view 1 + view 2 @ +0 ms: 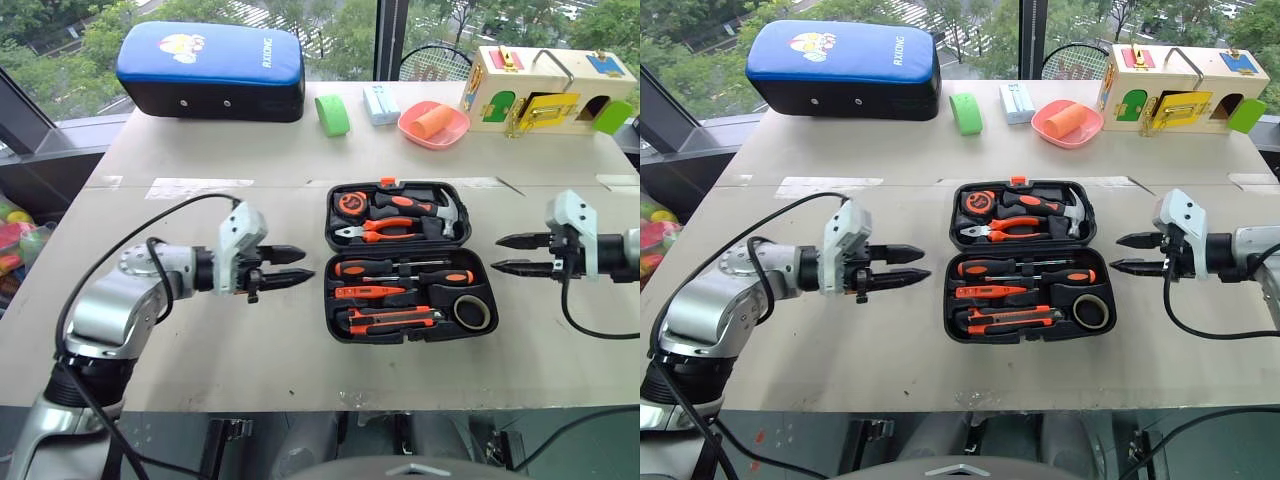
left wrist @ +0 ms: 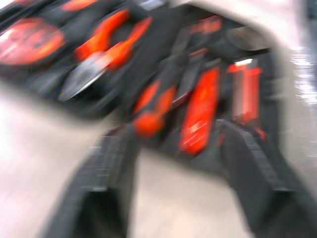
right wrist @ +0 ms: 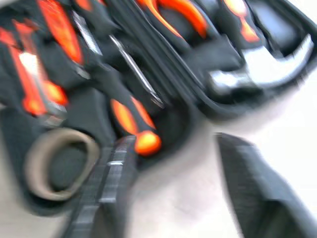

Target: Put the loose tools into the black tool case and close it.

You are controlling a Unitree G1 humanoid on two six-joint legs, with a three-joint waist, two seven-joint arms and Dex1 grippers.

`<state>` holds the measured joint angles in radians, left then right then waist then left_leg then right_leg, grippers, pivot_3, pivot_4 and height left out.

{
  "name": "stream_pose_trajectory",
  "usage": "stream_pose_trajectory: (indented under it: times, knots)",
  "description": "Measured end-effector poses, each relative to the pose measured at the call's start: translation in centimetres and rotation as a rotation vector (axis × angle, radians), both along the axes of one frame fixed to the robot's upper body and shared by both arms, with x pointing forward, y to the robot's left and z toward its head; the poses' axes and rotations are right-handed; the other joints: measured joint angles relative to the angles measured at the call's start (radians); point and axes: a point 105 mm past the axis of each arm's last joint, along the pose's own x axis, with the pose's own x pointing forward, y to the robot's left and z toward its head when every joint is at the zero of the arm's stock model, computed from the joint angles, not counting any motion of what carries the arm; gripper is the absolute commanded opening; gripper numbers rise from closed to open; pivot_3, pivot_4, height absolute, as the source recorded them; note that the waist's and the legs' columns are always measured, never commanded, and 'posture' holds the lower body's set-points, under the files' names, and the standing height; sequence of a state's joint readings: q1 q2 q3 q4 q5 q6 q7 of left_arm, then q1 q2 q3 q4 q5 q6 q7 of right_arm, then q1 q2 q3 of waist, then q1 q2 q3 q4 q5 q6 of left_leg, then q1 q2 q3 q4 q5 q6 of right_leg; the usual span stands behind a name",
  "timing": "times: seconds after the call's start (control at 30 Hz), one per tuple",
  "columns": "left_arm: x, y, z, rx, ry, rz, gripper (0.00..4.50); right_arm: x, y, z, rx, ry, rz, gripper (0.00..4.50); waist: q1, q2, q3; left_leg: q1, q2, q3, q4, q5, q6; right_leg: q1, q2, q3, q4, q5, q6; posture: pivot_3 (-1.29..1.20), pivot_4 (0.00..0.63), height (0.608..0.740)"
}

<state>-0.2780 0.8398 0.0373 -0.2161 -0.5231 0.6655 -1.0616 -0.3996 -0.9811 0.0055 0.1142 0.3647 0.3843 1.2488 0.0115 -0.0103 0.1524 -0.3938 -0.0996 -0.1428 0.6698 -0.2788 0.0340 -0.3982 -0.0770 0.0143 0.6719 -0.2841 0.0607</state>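
Evidently the loading step is complete: screwdrivers [image 1: 400, 270], knife [image 1: 390, 320] and tape roll [image 1: 472, 312] sit in the open tool case [image 1: 410, 335] at mid-table. Left gripper [image 1: 300, 265] and right gripper [image 1: 505, 253] flank it, fingers spread, holding nothing. Gripping the open case at both ends comes next.

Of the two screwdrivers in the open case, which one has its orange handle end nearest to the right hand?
The lower screwdriver, lying just above the tape roll: its handle points toward the right hand. The upper screwdriver has its handle at the opposite, left side.
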Motion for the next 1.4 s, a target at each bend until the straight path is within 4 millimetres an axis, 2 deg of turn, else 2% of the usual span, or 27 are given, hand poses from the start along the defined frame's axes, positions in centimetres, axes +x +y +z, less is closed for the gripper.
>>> stream_pose_trajectory:
  times: [0.07,0.1,0.23,0.47,0.53,0.63,0.87,1.13,1.3,1.4]
  knots:
    - [0.4,1.4,-1.4,0.035,0.016,0.075,0.36,0.8,-0.7,-1.1,-0.048,-0.013,-0.005,0.02,0.002,0.0,0.0,0.0,0.0,0.0,0.0,0.0,0.0,0.0,0.0,0.0,0.0,0.0,0.0,0.0,0.15,0.735]
    - [0.5,1.7,-1.8,0.047,0.019,0.094,0.08,1.0,-0.7,-1.4,-0.061,-0.014,-0.001,0.0,0.002,0.0,0.0,0.0,0.0,0.0,0.0,0.0,0.0,0.0,0.0,0.0,0.0,0.0,0.0,0.0,0.15,0.735]
    - [1.6,2.3,-3.4,0.102,0.011,0.145,0.08,1.5,0.2,-3.3,-0.114,-0.021,0.076,0.0,0.0,0.001,0.0,0.0,0.0,0.0,0.001,0.0,0.0,0.0,0.0,0.0,0.001,0.0,0.0,0.0,0.15,0.735]
    - [2.3,-1.3,-4.5,0.057,0.015,0.076,0.08,1.5,1.6,-3.6,-0.136,-0.029,0.182,0.0,-0.005,0.001,0.0,-0.002,0.0,0.0,0.0,0.0,0.0,-0.002,0.0,0.0,0.001,0.0,0.0,0.0,0.15,0.735]
    - [1.9,-2.2,-4.7,0.052,0.026,0.039,0.08,0.9,2.2,-3.4,-0.131,-0.026,0.232,0.0,-0.019,0.001,0.0,-0.004,0.0,0.0,0.0,0.0,0.0,-0.005,0.0,0.001,0.003,0.0,0.0,0.0,0.15,0.735]
    - [1.5,-2.1,-4.6,0.07,0.035,0.036,0.08,0.0,2.4,-3.5,-0.135,-0.019,0.276,0.0,-0.032,0.001,0.0,-0.003,0.0,0.001,0.0,0.0,-0.001,-0.006,0.0,0.002,0.005,0.0,0.0,0.0,0.15,0.735]
    - [-0.2,-1.7,-4.7,0.082,0.081,0.0,0.08,-1.6,2.8,-3.8,-0.135,-0.01,0.34,0.0,-0.027,0.001,0.0,-0.004,0.0,0.001,0.0,0.0,-0.001,-0.006,0.0,0.003,0.005,0.0,0.0,0.0,0.15,0.735]
    - [-3.7,-2.0,-5.5,0.086,0.17,-0.069,0.08,-4.8,2.4,-4.5,-0.135,0.042,0.383,0.0,-0.019,0.001,0.0,-0.004,0.0,0.001,0.0,0.0,-0.001,-0.006,0.0,0.003,0.004,0.0,0.0,0.0,0.15,0.735]
    - [-4.8,-2.0,-5.8,0.1,0.175,-0.091,0.08,-6.1,2.2,-5.1,-0.124,0.067,0.392,0.0,-0.018,0.001,0.0,-0.003,0.0,0.001,0.0,0.0,-0.001,-0.005,0.0,0.003,0.005,0.0,0.0,0.0,0.15,0.735]
    - [-5.1,-2.0,-5.9,0.105,0.165,-0.101,0.08,-6.1,2.3,-5.3,-0.134,0.048,0.386,0.0,-0.017,0.001,0.0,-0.003,0.0,0.001,0.001,0.0,-0.001,-0.005,0.0,0.003,0.005,0.0,0.0,0.0,0.15,0.735]
